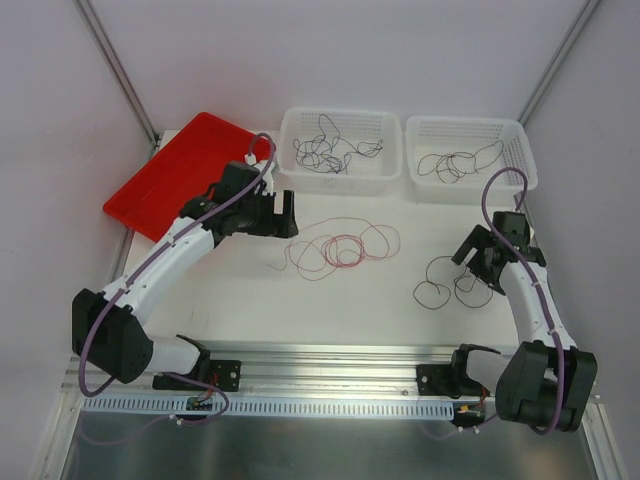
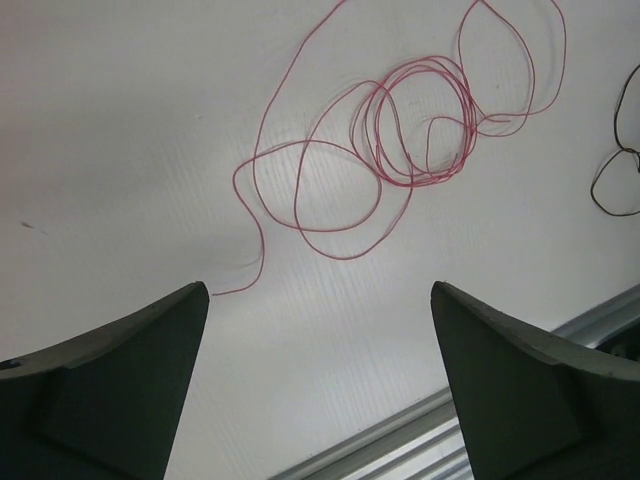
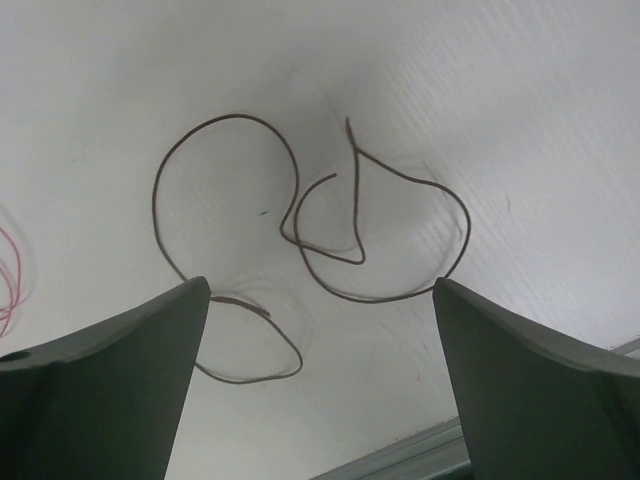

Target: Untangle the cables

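A red-pink cable (image 1: 340, 248) lies in loose coils on the white table's middle; it also shows in the left wrist view (image 2: 418, 183), with one end trailing near the left fingertip. My left gripper (image 1: 286, 214) is open and empty, just left of the coils and above the table (image 2: 320, 287). A dark cable (image 1: 446, 286) lies in open loops on the table at the right. In the right wrist view this dark cable (image 3: 356, 200) lies below the jaws. My right gripper (image 1: 476, 263) hovers over it, open and empty (image 3: 320, 282).
Two white baskets stand at the back, left (image 1: 340, 112) and right (image 1: 465, 122), each holding dark thin cables. A red tray (image 1: 185, 170) lies at the back left. A metal rail (image 1: 330, 358) runs along the near edge. The dark cable shows at the left wrist view's right edge (image 2: 608, 195).
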You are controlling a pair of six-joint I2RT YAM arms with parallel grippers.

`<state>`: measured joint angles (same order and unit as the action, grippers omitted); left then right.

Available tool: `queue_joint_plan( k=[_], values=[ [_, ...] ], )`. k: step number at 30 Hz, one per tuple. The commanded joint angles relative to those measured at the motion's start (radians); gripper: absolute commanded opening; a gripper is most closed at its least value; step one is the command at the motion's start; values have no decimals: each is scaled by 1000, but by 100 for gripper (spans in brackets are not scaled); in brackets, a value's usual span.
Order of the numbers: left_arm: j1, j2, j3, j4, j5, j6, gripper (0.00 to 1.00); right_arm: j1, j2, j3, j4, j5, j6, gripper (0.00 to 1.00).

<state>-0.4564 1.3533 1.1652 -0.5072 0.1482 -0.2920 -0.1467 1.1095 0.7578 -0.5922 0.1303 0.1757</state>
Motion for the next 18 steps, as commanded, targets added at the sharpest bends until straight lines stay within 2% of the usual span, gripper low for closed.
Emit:
queue_joint_plan(
  k=[1,5,13,18],
  values=[
    [4,-104,-56,36,-74,80,97,-14,18,38,-34,127,24,99],
    [4,-152,-128,78,-171,108,99,-34,85,49,30,111,21,97],
    [4,-172,-150,79,-248,132,99,-31,266,74,124,0,-5,99],
    [4,-177,-153,79,-289,140,99,-24,378,87,134,-14,-10,88]
  ],
)
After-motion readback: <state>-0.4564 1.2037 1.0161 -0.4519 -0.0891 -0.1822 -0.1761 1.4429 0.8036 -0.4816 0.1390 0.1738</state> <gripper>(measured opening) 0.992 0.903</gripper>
